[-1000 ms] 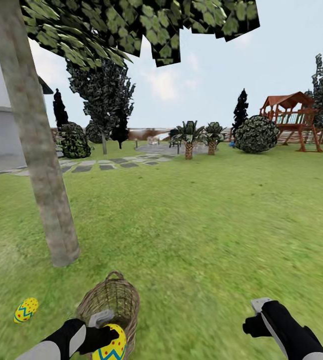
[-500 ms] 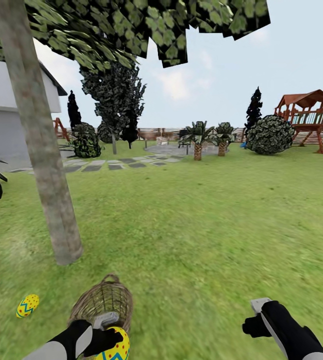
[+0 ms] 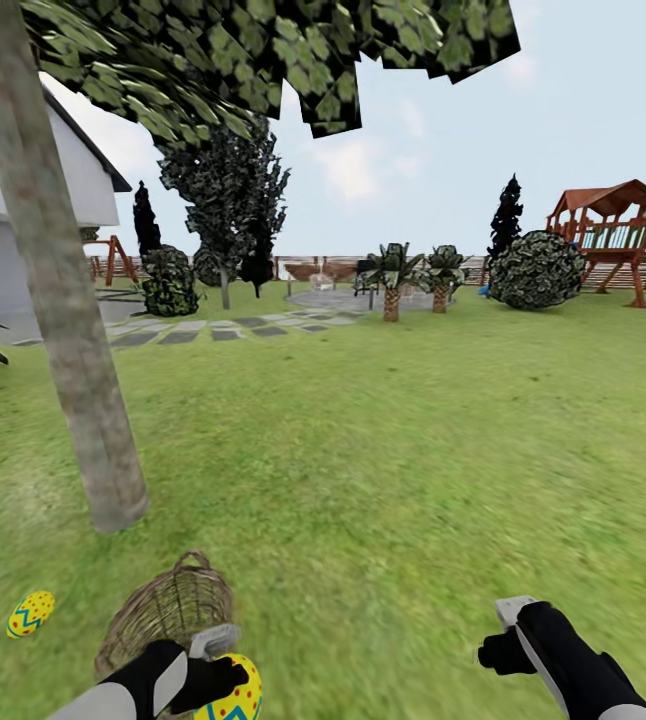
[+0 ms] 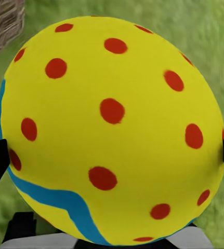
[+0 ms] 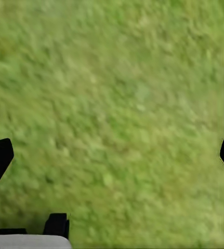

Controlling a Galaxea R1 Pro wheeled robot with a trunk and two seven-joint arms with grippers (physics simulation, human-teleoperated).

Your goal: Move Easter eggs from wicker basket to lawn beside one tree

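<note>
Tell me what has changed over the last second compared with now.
Mostly the head camera swung: the tree trunk, wicker basket and the two eggs on the lawn slid together across the picture, so they did not move themselves. The left gripper stays clamped on the third Easter egg, lifted beside the basket. The right gripper stays open and empty.

- White house [image 3: 23, 230]: at the lawn's far left edge.
- Stepping-stone path [image 3: 223, 330]: runs from the house toward a paved circle [image 3: 338, 297].
- Two short palms [image 3: 393, 275]: beside the paved circle.
- Wooden playset [image 3: 618, 240]: far right, next to a round bush [image 3: 535, 270].
</note>
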